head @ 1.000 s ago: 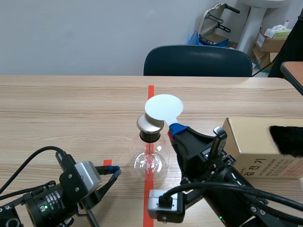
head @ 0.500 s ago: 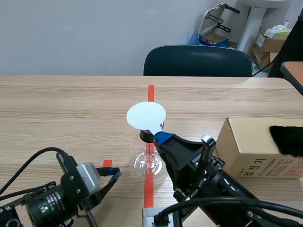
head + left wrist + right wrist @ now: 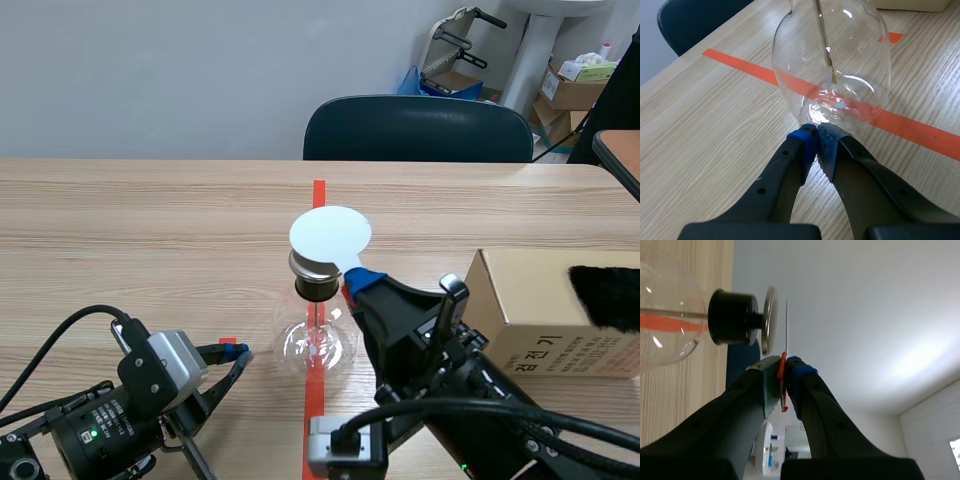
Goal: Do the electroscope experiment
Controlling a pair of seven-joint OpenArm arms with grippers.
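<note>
1. The right gripper (image 3: 784, 369) has its two thick black fingers pinched shut on the thin orange-red handle (image 3: 783, 390) of a flat, round white disc (image 3: 330, 235). One dotted pad presses on each side of the handle.
2. The disc stands edge-on to the gripper. It is just beside a round brushed-metal plate (image 3: 312, 265), with a narrow gap between them in the right wrist view.
3. The plate tops a short black cylindrical stopper (image 3: 317, 288) set in the neck of a clear, bulbous glass flask (image 3: 315, 343). The flask stands upright on the orange-red tape line, in the near middle of the pale wood-grain table (image 3: 150, 230).
4. Inside the flask a thin metal rod (image 3: 822, 30) hangs down and ends in a small pointed gold leaf (image 3: 833, 75).
5. The left gripper (image 3: 816, 137) lies low on the table at the flask's left. Its fingers are closed together with nothing between them, and the tips are a little short of the flask, not touching it.
6. To the right sits a brown cardboard box (image 3: 540, 320) with a black furry piece (image 3: 605, 295) on it. A dark blue chair (image 3: 415, 130) stands at the far edge.
7. Count: two grippers, one disc, one flask, one box, one chair.
</note>
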